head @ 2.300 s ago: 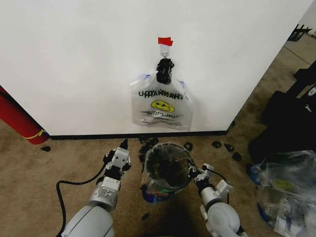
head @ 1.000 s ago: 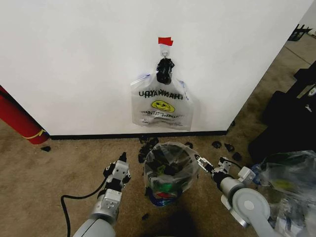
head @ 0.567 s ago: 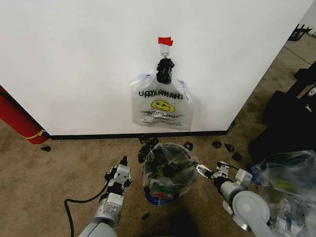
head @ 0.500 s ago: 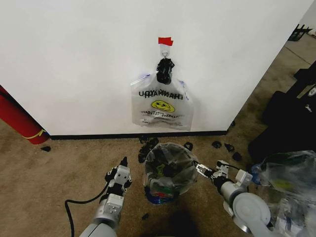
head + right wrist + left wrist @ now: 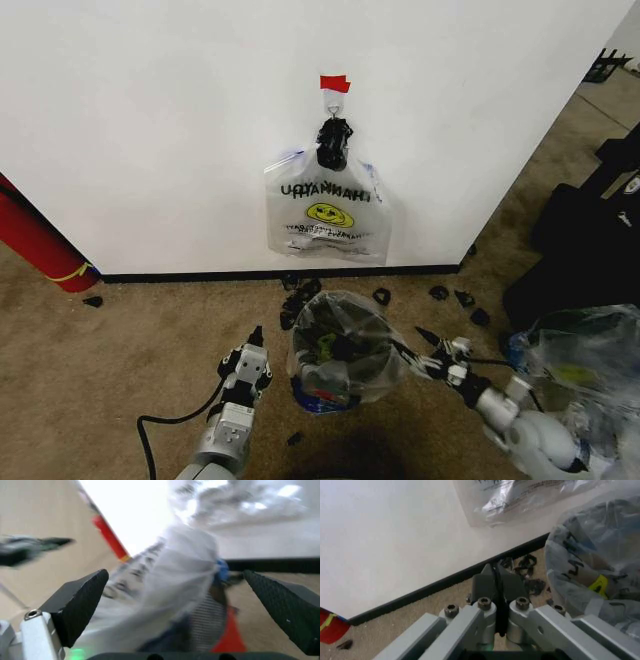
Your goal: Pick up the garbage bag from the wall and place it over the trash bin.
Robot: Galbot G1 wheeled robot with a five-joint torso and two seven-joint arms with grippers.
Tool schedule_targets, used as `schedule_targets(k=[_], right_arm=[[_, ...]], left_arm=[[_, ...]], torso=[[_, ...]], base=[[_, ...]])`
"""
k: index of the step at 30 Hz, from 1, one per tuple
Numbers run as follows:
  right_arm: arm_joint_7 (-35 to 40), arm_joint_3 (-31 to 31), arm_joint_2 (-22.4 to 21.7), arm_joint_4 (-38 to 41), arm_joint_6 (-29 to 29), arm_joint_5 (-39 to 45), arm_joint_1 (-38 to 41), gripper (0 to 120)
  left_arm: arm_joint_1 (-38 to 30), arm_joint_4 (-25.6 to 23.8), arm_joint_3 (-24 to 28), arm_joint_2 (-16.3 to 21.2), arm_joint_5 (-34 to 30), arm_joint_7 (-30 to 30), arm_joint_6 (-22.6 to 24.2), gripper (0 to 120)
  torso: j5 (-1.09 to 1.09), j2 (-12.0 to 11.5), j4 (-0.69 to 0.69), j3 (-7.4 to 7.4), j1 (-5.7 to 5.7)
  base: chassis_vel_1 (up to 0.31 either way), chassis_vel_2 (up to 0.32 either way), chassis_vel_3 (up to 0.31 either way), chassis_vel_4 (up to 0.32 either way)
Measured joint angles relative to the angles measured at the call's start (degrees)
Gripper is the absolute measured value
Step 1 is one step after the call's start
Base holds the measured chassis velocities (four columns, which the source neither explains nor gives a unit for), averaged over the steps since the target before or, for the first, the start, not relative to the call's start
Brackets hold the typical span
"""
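Two spread fingers (image 5: 80, 600), bin (image 5: 210, 630) between.

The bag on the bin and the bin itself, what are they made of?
The thin see-through whitish bag looks like crinkly, shiny plastic: it wrinkles and glints. The small round black bin beneath looks like wire mesh, probably metal, judging by its grid pattern.

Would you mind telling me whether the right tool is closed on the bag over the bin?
No: in the right wrist view the right tool stands wide open, its jaws apart on either side of the garbage bag draped over the trash bin.
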Motion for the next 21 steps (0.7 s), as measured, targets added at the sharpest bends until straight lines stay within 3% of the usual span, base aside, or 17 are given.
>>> schedule_targets(k=[5,12,14,17,18,21], right_arm=[[-2.3,0.0,0.0,-1.3,1.2,3.2,0.3,100],[-2.7,-1.8,0.4,-3.8,2.7,14.7,2.0,100],[-1.2,-2.4,0.5,-2.2,4.8,16.6,1.7,100],[18.6,-3.9,1.6,9.9,14.2,14.2,-0.8,100],[18.6,-3.9,1.6,9.9,14.2,14.2,-0.8,100],[40.3,-2.5,3.8,25.6,16.7,-2.9,-4.2,100]], left_arm=[[0.1,0.4,0.2,-0.5,0.4,0.0,-0.1,0],[1.1,1.5,0.7,-2.1,2.3,0.3,-0.6,0],[1.4,1.7,0.3,-2.9,1.8,0.6,-3.6,0],[-0.2,2.2,-3.4,-6.2,-1.0,3.0,-13.2,0],[-0.2,2.2,-3.4,-6.2,-1.0,3.0,-13.2,0],[-2.7,3.3,-9.5,-10.2,-2.0,10.6,-26.5,11]], torso=[[0.00,0.0,-0.01,0.00,0.00],[0.00,0.0,0.01,0.00,0.00],[0.01,0.0,0.00,0.00,0.00],[-0.01,0.0,0.00,0.00,0.00],[-0.01,0.0,0.00,0.00,0.00],[-0.04,0.0,0.03,0.00,0.00]], base=[[0.000,0.000,0.000,0.000],[0.000,0.000,0.000,0.000],[0.000,0.000,0.000,0.000],[0.000,0.000,0.000,0.000],[0.000,0.000,0.000,0.000],[0.000,0.000,0.000,0.000]])
